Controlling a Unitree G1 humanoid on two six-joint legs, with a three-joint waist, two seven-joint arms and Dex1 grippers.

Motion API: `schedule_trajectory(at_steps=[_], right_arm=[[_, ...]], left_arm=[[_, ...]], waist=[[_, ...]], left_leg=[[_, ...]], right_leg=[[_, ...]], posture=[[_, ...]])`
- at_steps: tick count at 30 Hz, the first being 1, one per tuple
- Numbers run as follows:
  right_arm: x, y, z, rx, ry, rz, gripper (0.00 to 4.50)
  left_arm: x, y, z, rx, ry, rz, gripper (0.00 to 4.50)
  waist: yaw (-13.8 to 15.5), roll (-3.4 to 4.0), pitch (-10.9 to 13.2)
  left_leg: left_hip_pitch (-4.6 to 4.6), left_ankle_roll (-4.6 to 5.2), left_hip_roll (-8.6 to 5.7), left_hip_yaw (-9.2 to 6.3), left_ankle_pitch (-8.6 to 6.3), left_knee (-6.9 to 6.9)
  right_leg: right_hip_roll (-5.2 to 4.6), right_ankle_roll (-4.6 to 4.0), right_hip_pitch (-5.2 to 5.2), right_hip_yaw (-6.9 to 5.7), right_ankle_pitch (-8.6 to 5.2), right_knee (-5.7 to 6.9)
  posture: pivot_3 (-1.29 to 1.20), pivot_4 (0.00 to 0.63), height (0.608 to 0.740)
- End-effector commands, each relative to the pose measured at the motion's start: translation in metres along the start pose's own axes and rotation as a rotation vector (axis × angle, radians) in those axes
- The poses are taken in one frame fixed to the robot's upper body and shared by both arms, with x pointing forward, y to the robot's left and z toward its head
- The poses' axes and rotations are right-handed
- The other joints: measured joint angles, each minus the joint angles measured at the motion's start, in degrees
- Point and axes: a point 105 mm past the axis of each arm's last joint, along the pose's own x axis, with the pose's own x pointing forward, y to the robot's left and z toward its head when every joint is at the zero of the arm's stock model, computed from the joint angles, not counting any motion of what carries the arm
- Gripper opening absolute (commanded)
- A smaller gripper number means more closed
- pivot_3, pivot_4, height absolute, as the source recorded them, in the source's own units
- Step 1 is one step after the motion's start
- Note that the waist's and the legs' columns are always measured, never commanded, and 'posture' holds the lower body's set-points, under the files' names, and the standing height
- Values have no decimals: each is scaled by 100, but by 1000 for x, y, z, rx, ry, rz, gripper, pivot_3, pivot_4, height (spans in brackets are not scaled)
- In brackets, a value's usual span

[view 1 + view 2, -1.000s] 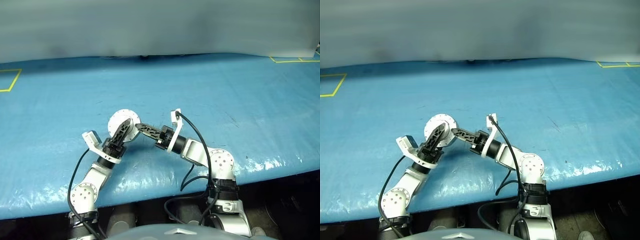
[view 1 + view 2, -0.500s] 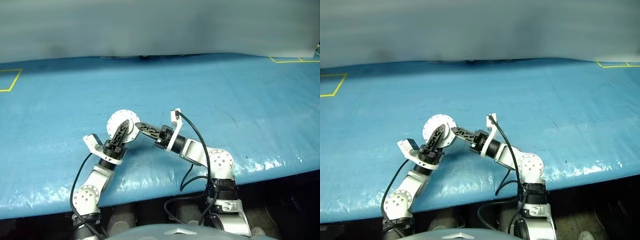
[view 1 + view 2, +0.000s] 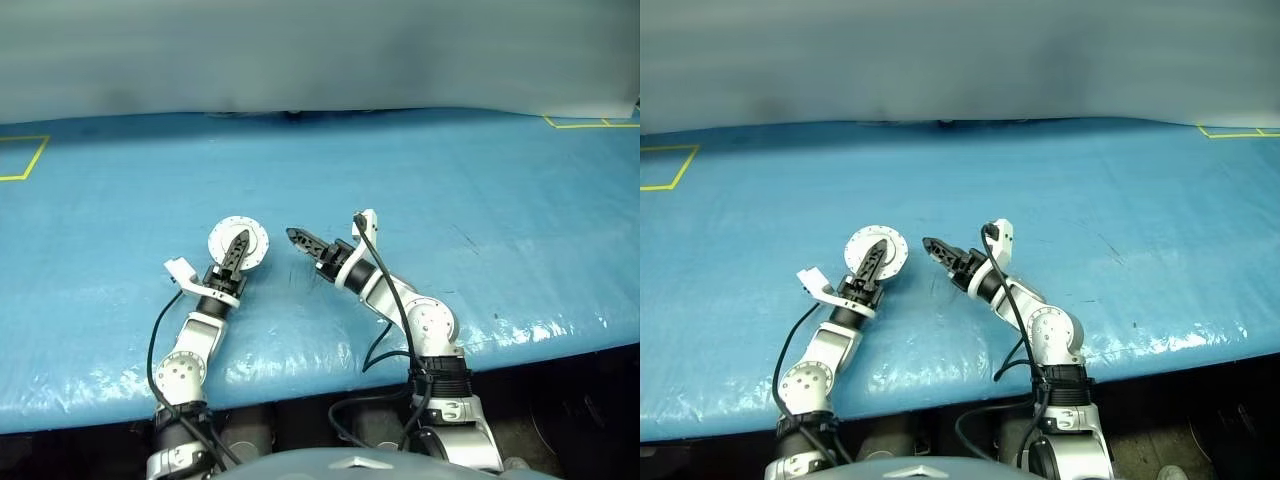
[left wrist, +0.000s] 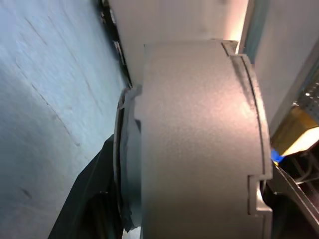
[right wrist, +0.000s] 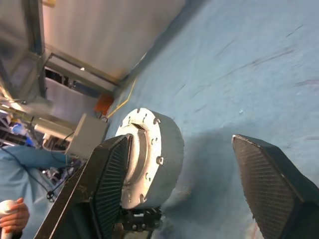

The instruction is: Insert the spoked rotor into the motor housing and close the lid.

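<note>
left gripper (image 3: 238, 247) has its fingers clamped on the closed silver motor housing (image 3: 239, 242), holding it flat just over the blue table (image 3: 480, 200). right gripper (image 3: 300, 240) hangs just beside it, fingers spread wide, gripping nothing. a person's hand (image 5: 12, 211) shows at the right wrist view's edge.

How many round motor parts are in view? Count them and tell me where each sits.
1. The motor housing lies flat in the left pincer, over the blue table. Other parts may be hidden inside it.

Left gripper (image 3: 238, 247) hides the lid's (image 3: 252, 240) centre
</note>
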Motion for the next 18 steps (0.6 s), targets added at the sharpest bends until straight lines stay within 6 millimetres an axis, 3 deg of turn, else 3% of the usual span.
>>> schedule_trajectory(at_steps=[1,7,12,18], right_arm=[[-4,7,16,-40,-61,32,3508],[-14,-5,20,-77,-74,-28,3508],[-16,-6,9,-98,-33,-34,3508],[-11,-1,3,-130,5,-14,3535]], left_arm=[[26,-15,13,34,-102,-22,2434],[53,5,40,127,-216,147,2434],[66,20,57,167,-254,260,2434],[59,34,71,250,-304,387,4444]], waist=[[0,-2,1],[-10,-4,2],[-17,-7,4],[-22,-7,3]], left_leg=[[1,3,-2,0,-2,3],[1,17,-4,1,-10,20],[0,17,-3,2,-10,22],[15,18,-3,1,-10,31]], right_leg=[[-2,-5,4,0,7,-1],[-4,-9,14,-1,21,-6],[-4,-7,13,-2,21,-6],[-6,-3,31,-3,23,-5]], posture=[[0,150,740],[0,150,740],[0,150,740],[0,150,740]])
